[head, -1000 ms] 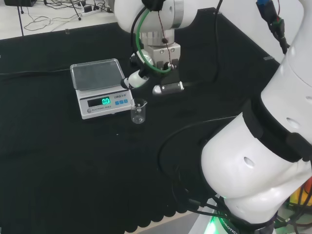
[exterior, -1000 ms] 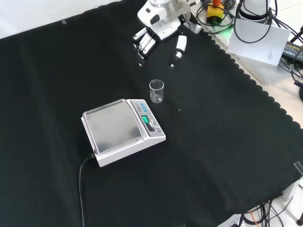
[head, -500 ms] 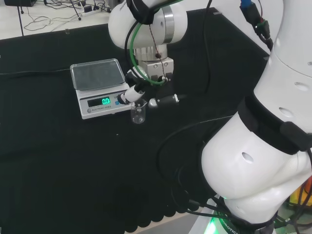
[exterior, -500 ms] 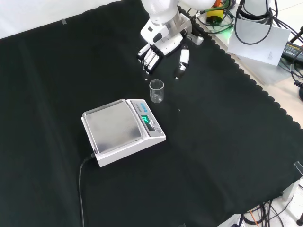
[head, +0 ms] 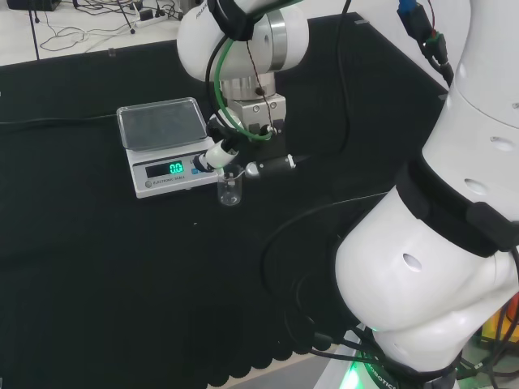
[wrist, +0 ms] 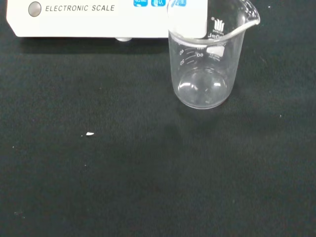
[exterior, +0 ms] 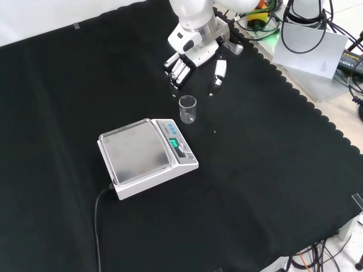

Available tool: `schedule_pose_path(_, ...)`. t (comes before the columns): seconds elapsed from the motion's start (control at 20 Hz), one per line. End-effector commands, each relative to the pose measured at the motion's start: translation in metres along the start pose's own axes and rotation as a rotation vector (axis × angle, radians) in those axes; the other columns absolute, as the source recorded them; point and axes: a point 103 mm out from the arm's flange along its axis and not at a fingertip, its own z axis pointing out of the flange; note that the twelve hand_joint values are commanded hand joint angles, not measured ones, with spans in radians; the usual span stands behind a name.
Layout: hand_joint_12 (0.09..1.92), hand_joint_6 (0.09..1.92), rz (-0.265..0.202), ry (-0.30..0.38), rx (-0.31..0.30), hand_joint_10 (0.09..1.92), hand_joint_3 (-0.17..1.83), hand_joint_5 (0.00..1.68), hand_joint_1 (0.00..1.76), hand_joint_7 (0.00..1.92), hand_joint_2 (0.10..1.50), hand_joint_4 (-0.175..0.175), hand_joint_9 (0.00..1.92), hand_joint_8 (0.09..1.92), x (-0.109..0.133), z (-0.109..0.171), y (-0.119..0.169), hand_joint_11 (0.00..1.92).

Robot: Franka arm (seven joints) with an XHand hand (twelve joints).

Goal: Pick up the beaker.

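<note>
A small clear glass beaker [head: 229, 189] [exterior: 188, 109] [wrist: 206, 59] stands upright and empty on the black cloth, just in front of the scale. The hand [head: 243, 150] [exterior: 195, 56] hangs over it, fingers [exterior: 177, 69] straight and spread from the thumb [exterior: 218, 72], with nothing held. In the front view the hand is just beyond the beaker, its fingertips a little apart from the rim. In the head view a fingertip [head: 209, 160] and the thumb [head: 272, 166] flank the beaker from above.
A white electronic scale [head: 166, 147] [exterior: 146, 156] [wrist: 98, 17] with a lit green display stands beside the beaker, its cable [exterior: 97, 226] running off over the cloth. The scalloped cloth edge [exterior: 317, 113] lies at the front view's right, with cables and boxes beyond.
Over the last second the hand came down and slightly toward the beaker. In the last half second it moved only slightly. The beaker has not moved.
</note>
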Motion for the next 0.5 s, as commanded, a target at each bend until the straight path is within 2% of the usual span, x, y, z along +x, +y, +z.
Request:
schedule_pose_path(0.05,1.49,0.30,-0.004,-0.013,-0.004,0.80,0.36,0.39,0.54,0.33,0.85,-0.031,0.44,0.70,0.001,-0.002,0.003,0.00)
schedule_pose_path(0.25,1.49,0.30,-0.001,-0.021,0.017,0.80,0.36,0.39,0.55,0.34,0.85,-0.032,0.44,0.71,0.000,0.000,0.008,0.00)
schedule_pose_path(0.35,1.49,0.29,-0.002,-0.034,0.057,0.80,0.35,0.37,0.55,0.31,0.84,-0.031,0.42,0.70,-0.002,0.003,0.010,0.00)
schedule_pose_path(0.5,1.45,0.23,-0.005,-0.055,0.118,0.84,0.31,0.29,0.55,0.17,0.78,-0.023,0.23,0.70,-0.003,0.008,0.014,0.00)
